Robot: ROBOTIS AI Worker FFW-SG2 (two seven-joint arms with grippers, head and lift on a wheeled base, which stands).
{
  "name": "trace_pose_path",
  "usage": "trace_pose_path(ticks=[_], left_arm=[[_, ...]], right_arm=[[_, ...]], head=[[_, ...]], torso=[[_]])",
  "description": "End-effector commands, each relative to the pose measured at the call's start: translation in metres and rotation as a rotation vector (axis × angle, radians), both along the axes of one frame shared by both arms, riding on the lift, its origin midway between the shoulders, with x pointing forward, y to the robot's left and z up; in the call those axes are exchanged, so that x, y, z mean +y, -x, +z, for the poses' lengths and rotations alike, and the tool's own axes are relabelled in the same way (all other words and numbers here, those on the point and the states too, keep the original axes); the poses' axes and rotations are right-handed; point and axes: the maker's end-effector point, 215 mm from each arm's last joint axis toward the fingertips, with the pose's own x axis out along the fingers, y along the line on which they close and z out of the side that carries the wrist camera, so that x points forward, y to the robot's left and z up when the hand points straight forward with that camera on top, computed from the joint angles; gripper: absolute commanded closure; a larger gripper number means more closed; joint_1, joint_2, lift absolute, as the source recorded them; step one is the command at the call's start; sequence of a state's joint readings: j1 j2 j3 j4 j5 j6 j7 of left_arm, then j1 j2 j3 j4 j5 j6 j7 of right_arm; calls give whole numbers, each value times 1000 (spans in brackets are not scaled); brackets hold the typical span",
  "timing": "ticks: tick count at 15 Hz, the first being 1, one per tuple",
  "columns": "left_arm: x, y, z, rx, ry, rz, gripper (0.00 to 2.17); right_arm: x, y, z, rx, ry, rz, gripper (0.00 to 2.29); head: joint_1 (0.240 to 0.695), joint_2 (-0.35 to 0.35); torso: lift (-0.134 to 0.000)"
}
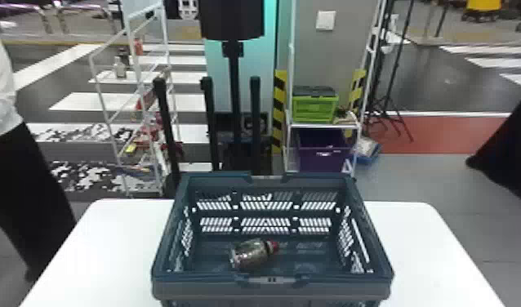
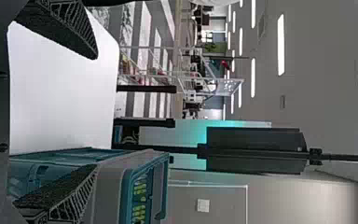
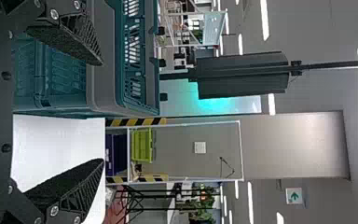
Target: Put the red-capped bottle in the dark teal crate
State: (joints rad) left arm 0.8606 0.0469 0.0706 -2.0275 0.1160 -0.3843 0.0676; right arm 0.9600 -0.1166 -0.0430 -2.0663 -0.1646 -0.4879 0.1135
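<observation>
1. Across the middle of the room stands the white worktop point(image 1: 108, 245), smooth and matt to my eye, with softly rounded far corners.
2. On it sits the dark teal crate point(image 1: 214, 292), a boxy, open-topped thing, its walls pierced by rows of slanted slots (rather like a laundry basket). I'd take it for moulded plastic, fairly rigid, with a grip set into the near rim.
3. The left end effector point(image 2: 96, 112) is spread wide, nothing between its two flat black fingers, which have grainy inner faces and latticed sides. It seems to be over towards the crate's left side.
4. The right end effector point(image 3: 103, 112) matches it: fingers well apart, holding nothing, towards the crate's right side.
5. Inside the crate, on its floor and closer to the near wall than the far one, the bottle point(image 1: 250, 254) lies on its side, a stubby, shiny cylinder that could be clear plastic or glass. The placing looks done to me; what the next move calls for is only drawing both arms back, without knocking the rim.
6. Its red cap point(image 1: 274, 246), small and round, points towards the robot's right (it might roll a little if the crate were bumped).
</observation>
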Motion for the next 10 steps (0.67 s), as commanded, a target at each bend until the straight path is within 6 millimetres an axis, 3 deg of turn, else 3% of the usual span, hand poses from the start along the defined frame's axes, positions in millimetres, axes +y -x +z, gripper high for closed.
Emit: trace_pose_path(ticks=[1,10], left_arm=[[1,0,5,-17,3,6,46],[1,3,13,-46,-9,8,46]], right_arm=[[1,1,-1,4,2,3,151],[7,2,-5,18,1,13,151]], head=[[499,0],[499,0]], torso=[[0],[0]])
